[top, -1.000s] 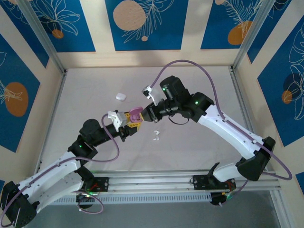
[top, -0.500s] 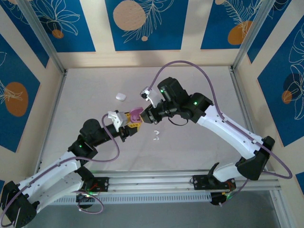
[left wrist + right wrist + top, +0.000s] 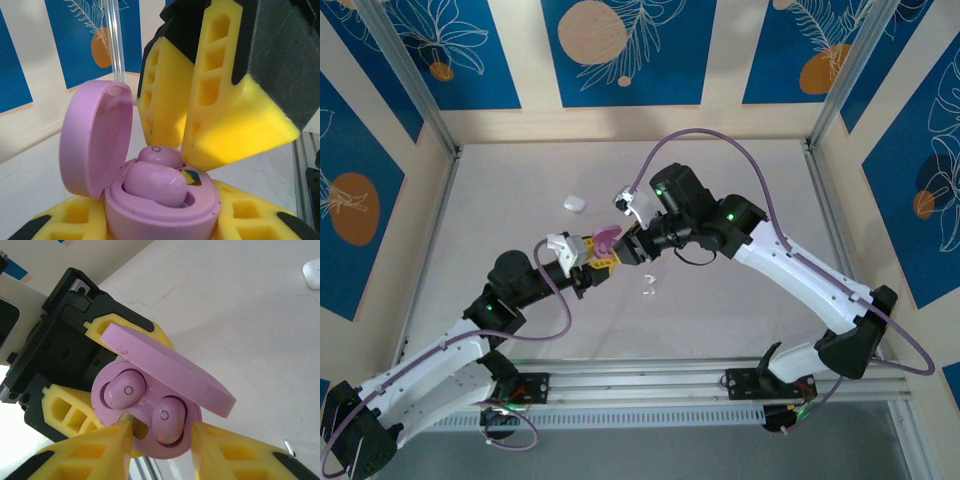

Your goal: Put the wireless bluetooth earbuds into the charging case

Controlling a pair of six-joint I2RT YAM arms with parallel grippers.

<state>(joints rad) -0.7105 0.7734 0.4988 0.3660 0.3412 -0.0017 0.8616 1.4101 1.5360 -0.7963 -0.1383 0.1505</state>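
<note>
A glossy pink, pebble-shaped charging case (image 3: 167, 371) is being clenched by the left gripper (image 3: 603, 257). The right gripper (image 3: 162, 432) is being opened beside two rounded earbuds (image 3: 125, 390), their faces being shown from the right wrist.

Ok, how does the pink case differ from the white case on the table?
The pink case is open, lid up, with two pink earbuds seated inside; the white case looks closed. The pink case is clamped in the left hand, above the table; the white case lies loose on it, farther back. Both are small rounded pebbles.
</note>
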